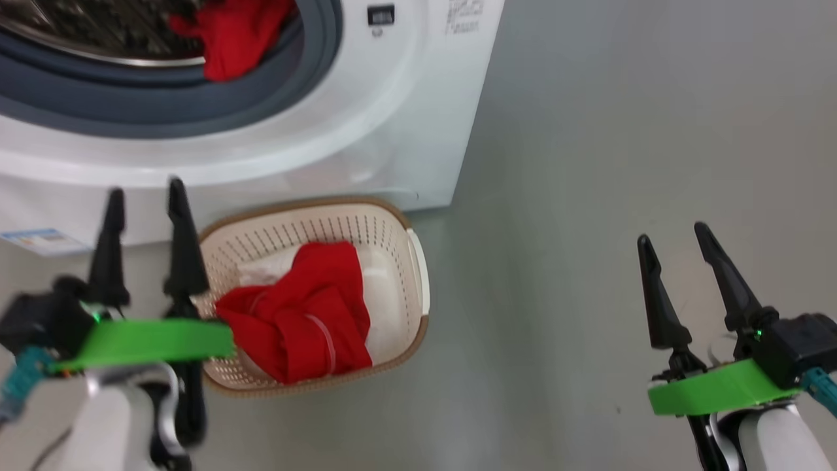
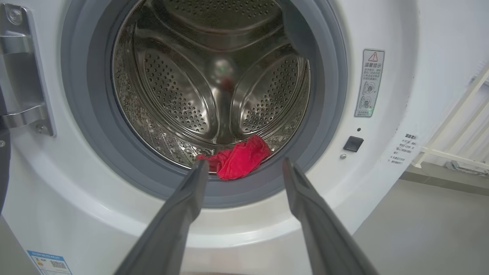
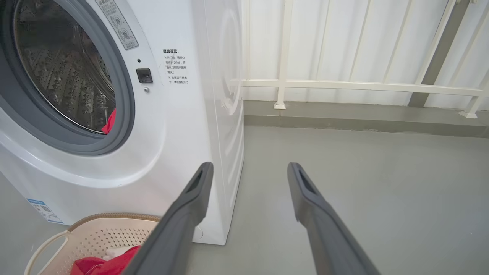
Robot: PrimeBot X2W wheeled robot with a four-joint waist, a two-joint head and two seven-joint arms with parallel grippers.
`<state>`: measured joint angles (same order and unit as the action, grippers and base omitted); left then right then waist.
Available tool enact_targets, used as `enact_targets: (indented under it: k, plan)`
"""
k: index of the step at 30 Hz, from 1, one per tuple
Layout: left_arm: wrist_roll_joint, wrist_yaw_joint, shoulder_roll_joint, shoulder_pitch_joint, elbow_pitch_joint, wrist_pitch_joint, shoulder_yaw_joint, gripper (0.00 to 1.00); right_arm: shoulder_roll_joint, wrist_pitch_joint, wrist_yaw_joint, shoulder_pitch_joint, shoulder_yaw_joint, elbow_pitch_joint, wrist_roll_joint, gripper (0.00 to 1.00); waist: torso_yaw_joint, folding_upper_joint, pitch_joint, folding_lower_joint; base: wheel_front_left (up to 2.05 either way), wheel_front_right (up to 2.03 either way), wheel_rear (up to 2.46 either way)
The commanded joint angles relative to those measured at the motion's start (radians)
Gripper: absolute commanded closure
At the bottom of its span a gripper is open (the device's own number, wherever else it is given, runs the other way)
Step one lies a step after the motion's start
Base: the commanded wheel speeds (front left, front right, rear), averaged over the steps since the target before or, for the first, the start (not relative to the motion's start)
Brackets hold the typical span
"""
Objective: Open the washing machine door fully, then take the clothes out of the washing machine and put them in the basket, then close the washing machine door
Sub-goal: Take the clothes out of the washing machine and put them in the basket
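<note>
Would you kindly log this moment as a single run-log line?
left gripper open, empty | right gripper open, empty | red garment in basket | second red garment at drum lip of washing machine

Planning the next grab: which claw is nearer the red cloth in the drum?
Left. The left claw points at the red cloth from before the drum; the right claw is beside the machine, over floor.

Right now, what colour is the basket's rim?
Brown, woven-look, on the cream basket; the head view shows it best.
</note>
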<state>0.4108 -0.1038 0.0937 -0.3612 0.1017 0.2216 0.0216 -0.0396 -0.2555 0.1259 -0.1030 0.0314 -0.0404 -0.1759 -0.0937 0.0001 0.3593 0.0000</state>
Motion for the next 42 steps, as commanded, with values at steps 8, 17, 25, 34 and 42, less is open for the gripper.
enact_targets:
  k: [8,17,25,34,42]
  plan:
    - [-0.002,0.018,0.080,-0.216,0.067,-0.002,-0.044,0.00,-0.011,-0.006,0.005,-0.099,-0.046,0.039,-0.025,0.00,-0.010,-0.0001,0.165,0.0000,0.00,0.00,0.00]
    - [0.002,0.045,0.103,-0.401,0.189,0.000,-0.032,0.00,-0.011,-0.006,0.005,-0.126,-0.065,0.041,-0.026,0.00,0.003,-0.0001,0.223,0.0000,0.00,0.00,0.00]
    - [0.013,0.074,0.122,-0.571,0.349,0.008,-0.028,0.00,-0.011,-0.006,0.005,-0.137,-0.074,0.044,-0.018,0.00,0.002,-0.0001,0.256,0.0000,0.00,0.00,0.00]
    - [0.029,0.110,0.135,-0.775,0.559,0.010,-0.019,0.00,-0.011,-0.006,0.005,-0.142,-0.091,0.031,-0.019,0.00,-0.016,-0.0001,0.271,0.0000,0.00,0.00,0.00]
    - [0.085,0.169,0.128,-0.925,0.763,-0.030,-0.023,0.00,-0.011,-0.006,0.005,-0.141,-0.115,0.019,-0.021,0.00,-0.038,-0.0001,0.264,0.0000,0.00,0.00,0.00]
